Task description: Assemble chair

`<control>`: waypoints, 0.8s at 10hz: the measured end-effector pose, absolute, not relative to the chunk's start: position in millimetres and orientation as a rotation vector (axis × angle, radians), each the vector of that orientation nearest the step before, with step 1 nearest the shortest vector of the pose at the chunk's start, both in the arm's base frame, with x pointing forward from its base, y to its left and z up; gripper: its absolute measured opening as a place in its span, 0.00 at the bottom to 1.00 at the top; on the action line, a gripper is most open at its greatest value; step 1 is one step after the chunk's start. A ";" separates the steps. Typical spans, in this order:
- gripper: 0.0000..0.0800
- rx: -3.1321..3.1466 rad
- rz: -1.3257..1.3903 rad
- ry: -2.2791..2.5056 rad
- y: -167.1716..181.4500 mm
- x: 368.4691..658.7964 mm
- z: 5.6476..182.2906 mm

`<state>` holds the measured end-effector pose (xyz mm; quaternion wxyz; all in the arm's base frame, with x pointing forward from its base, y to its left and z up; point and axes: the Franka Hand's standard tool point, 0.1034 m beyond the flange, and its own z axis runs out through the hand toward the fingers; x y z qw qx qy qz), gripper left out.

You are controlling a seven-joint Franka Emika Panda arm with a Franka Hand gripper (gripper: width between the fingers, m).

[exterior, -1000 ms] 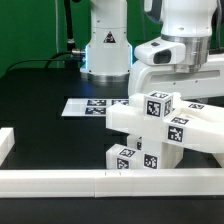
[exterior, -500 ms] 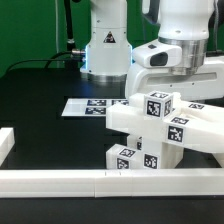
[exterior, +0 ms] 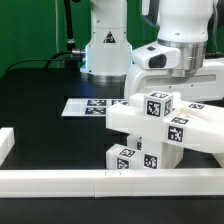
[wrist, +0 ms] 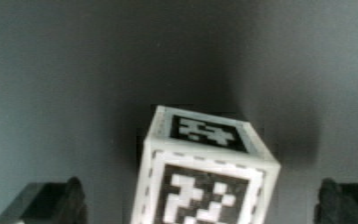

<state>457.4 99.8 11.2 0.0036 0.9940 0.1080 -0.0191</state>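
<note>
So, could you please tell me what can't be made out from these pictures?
- Claw: exterior view, hidden behind the chair parts; wrist view, only blurred fingertips at the picture's edge.
- Chair parts: exterior view, cut off by the right edge.
- Marker board: exterior view, partly covered by the parts; tags too small to read.

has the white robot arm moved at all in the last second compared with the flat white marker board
Yes, slightly. In the exterior view the white robot arm has edged toward that view's left and a little down relative to the marker board; the white blocky chair parts have not shifted.
</note>
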 end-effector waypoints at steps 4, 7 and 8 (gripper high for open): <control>0.81 3.114 -0.075 0.315 101.5 454.7 5.7; 0.81 3.114 -0.078 0.314 100.7 454.1 5.0; 0.67 3.114 -0.078 0.313 100.3 454.1 4.9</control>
